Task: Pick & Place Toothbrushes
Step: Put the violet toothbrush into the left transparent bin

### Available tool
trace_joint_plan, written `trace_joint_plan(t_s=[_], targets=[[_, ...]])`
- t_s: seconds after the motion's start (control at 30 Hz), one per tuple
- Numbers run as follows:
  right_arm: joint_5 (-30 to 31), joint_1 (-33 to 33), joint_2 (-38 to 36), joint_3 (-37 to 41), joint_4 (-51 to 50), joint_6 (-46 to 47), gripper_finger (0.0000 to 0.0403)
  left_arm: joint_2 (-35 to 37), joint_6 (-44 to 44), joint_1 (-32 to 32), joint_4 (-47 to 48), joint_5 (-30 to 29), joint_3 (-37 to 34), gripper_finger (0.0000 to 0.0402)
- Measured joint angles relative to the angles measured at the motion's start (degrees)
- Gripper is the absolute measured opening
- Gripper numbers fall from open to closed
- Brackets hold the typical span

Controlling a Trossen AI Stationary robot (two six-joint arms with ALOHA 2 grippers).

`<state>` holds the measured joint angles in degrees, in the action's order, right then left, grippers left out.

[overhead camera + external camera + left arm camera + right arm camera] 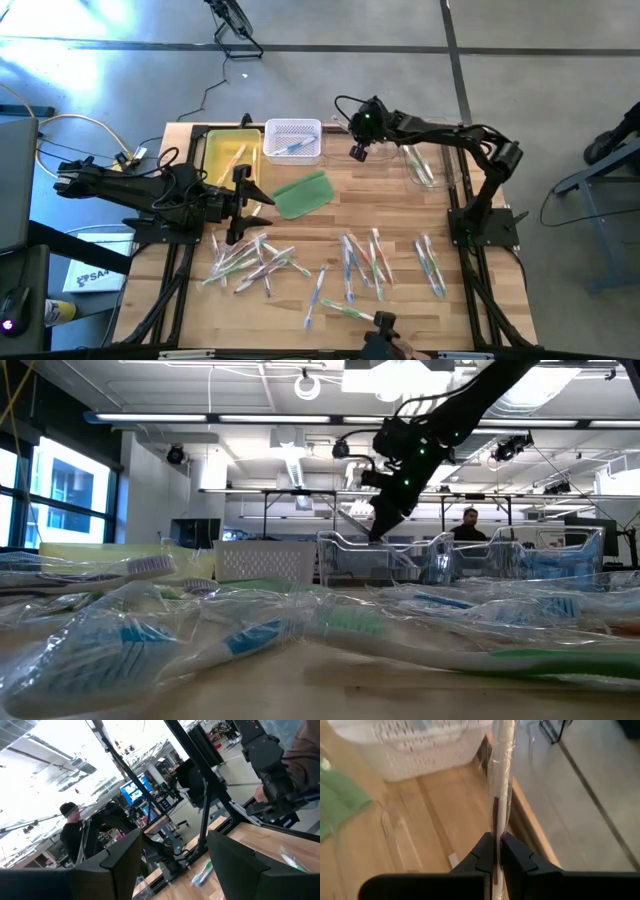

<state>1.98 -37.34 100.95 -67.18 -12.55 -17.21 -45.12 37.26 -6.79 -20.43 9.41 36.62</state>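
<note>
The right pincer (496, 851) is clamped tight on a wrapped toothbrush (501, 775), gripping it near one end so the rest sticks out ahead of the fingers. In the high view this pincer (358, 150) hangs over the far edge of the table (400, 330), between the white basket (293, 127) and the clear bin (432, 165); I judge it is carrying the brush toward one of the containers there to drop it in, though which one cannot be told. The white basket holds at least one blue-handled brush (293, 148), the clear bin holds a couple of wrapped ones, and the yellow tray (212, 152) at the far left holds a pale one. A flat green pad (302, 194) lies just near of the basket. The left pincer (240, 205) waits over the left side of the table with its fingers spread wide and nothing between them, poised above the left heap of loose toothbrushes (250, 262). More brushes lie scattered across the near middle and right, not yet sorted, so much of the job looks left to do.
</note>
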Motion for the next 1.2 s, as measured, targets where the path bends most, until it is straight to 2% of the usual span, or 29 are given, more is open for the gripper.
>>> trace_joint_plan(t_s=[0.3,0.6,0.97,1.1,1.2], targets=[[-0.35,-0.57,0.52,0.04,-5.72,-2.44,0.0011,-0.02,0.46,0.0,0.0,-0.11,0.0,0.0219],[-0.65,-0.57,0.52,0.04,-7.15,-2.56,0.0014,-0.02,0.46,0.0,0.0,-0.09,0.0,0.0219],[-1.29,-0.38,0.52,0.04,-5.65,-2.56,0.0131,-0.02,0.02,0.0,0.0,-0.07,0.0,0.0219],[-2.16,-0.38,0.25,0.04,-4.84,-2.59,0.0145,-0.02,0.0,0.0,0.0,-0.07,0.0,0.0219],[-2.16,-0.02,-1.76,0.07,-4.69,-3.62,0.014,-0.02,0.0,0.0,0.0,-0.07,0.0,0.0219]])
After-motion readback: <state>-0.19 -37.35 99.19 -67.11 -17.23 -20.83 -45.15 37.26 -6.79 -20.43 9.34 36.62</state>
